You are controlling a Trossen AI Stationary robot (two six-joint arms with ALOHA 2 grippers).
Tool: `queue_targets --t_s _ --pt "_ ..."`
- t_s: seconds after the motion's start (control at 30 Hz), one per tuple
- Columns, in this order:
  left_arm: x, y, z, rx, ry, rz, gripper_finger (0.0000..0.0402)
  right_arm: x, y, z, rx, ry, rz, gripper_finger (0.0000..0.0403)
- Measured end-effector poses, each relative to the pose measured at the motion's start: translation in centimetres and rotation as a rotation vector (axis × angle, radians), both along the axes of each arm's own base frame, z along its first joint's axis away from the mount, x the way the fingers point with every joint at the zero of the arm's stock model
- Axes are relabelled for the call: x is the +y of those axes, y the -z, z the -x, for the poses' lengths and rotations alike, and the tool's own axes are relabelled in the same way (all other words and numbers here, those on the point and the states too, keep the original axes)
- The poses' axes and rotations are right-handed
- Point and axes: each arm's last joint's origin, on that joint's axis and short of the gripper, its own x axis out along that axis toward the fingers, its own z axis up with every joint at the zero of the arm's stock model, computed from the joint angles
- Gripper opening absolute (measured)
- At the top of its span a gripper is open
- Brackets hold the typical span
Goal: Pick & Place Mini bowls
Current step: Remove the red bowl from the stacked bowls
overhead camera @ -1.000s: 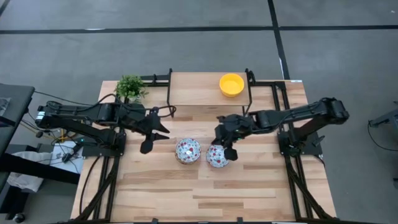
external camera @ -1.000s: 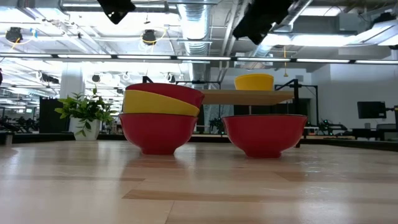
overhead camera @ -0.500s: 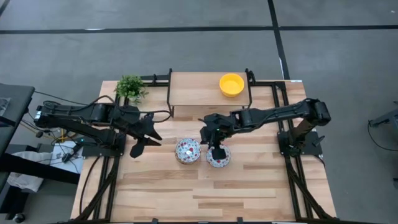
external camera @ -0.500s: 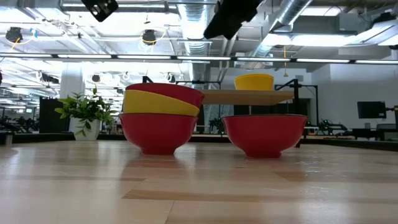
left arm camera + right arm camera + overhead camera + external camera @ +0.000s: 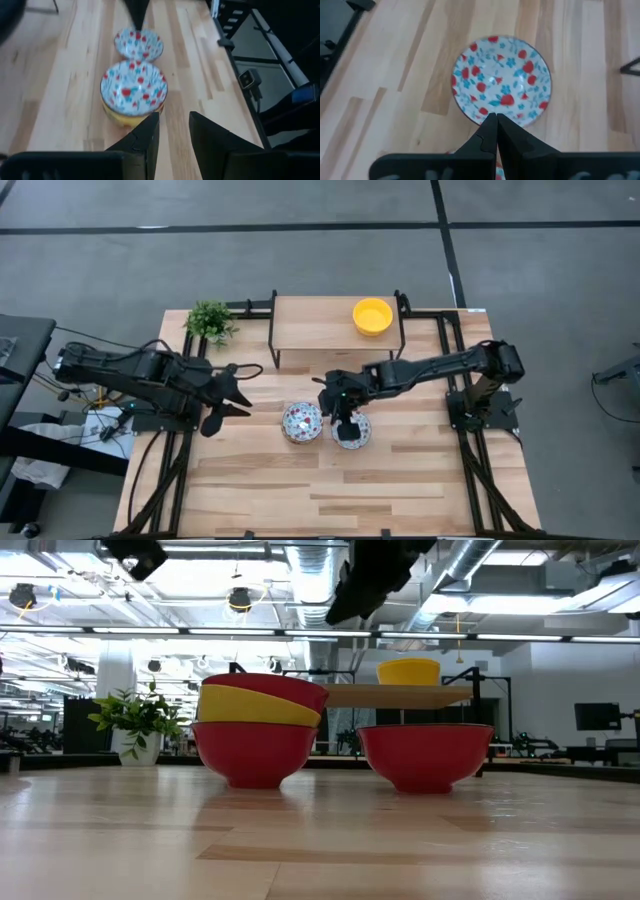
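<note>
Left arm [image 5: 215, 418] farther left, right arm [image 5: 345, 420] leftward.

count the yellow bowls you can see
2: one yellow bowl on the raised shelf, another yellow bowl sandwiched in the stack beside the lone patterned bowl. More could be hidden inside the stack.

light wooden table [image 5: 300, 490] with bowl stack [image 5: 301, 422], single floral bowl [image 5: 352, 432], plant [image 5: 209, 320], raised shelf [image 5: 320, 325]

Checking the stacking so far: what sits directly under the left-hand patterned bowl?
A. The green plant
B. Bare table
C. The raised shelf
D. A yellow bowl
D: in the low view a yellow bowl shows nested beneath the top patterned bowl of that stack.
</note>
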Motion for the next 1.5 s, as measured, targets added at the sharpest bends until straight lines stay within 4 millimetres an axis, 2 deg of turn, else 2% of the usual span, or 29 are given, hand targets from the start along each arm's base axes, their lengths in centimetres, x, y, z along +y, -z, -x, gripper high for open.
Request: queue_targets --t_s 0.2,0.43,0.87,1.2,1.5 --pt "0.1 2.3 0.5 0.017 -0.029 0.037 0.0106 0.7 -0.1 0.1 -0.005 -0.019 -0.001 0.0" --pt "0.1 3.2 0.5 -0.047 -0.034 0.061 0.0106 1.4 -0.1 0.1 -0.018 -0.035 0.0 0.0001" --pt "0.1 3.6 0.3 -0.051 -0.033 0.061 0.0106 1.6 -0.1 -0.1 -0.046 -0.051 0.037 0.0107" --pt "0.1 3.5 0.3 -0.059 -0.032 0.062 0.0106 2.3 3.0 -1.8 -0.007 -0.083 0.065 0.0111" --pt "0.1 3.4 0.3 -0.065 -0.031 0.063 0.0106 2.5 3.1 -1.7 -0.008 -0.155 0.109 0.0111"
